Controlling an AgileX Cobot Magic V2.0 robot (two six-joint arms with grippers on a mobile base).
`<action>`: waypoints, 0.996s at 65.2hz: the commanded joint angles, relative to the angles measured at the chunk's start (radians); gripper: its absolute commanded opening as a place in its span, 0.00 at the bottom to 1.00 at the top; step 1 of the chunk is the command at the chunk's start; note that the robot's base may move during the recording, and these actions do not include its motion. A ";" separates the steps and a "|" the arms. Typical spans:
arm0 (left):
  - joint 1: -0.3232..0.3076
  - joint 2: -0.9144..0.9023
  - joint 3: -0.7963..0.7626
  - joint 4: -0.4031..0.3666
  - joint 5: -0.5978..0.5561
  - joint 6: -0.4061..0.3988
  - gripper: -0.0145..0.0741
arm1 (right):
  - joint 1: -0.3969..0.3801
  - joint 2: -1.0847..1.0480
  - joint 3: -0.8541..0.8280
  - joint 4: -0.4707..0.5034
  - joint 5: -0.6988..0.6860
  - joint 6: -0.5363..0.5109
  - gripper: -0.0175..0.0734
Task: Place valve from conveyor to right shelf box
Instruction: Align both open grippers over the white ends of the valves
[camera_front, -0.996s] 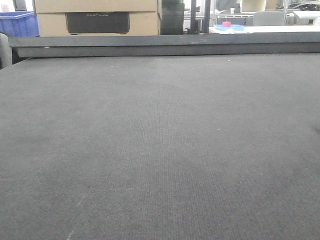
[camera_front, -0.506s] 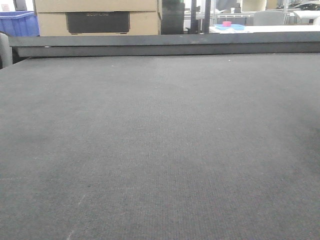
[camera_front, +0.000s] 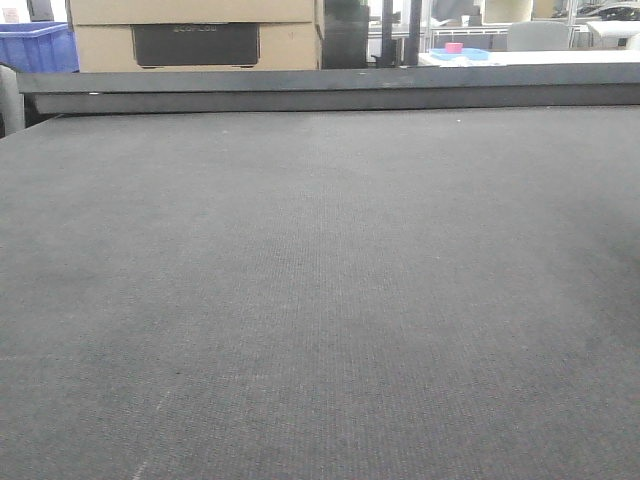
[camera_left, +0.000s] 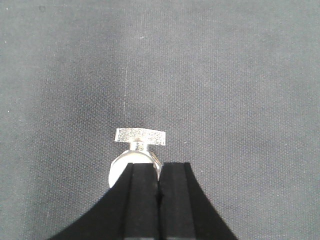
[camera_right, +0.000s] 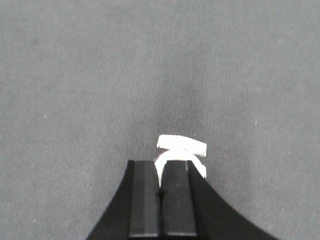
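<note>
Front view, far left, beyond the far rail of the dark grey woven conveyor belt (camera_front: 320, 300): a tan cardboard box (camera_front: 290, 45) with a dark rectangular panel (camera_front: 195, 45) on its face. One short line of faint, tone-on-tone capital lettering sits centred near the panel's top edge. It looks like a brand word, possibly "ECOFLOW", but is too dim and small to confirm. No other writing, number or sign legible in this view. Both wrist views: nothing readable.
</note>
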 joint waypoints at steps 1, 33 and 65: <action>0.000 0.000 -0.009 -0.007 -0.003 -0.012 0.04 | 0.004 0.009 -0.028 -0.009 -0.006 -0.004 0.01; 0.100 0.000 -0.009 -0.042 0.049 -0.049 0.04 | 0.004 0.283 -0.270 -0.038 0.304 0.145 0.01; 0.195 0.004 -0.009 -0.166 0.100 0.080 0.04 | 0.004 0.375 -0.296 -0.164 0.324 0.180 0.55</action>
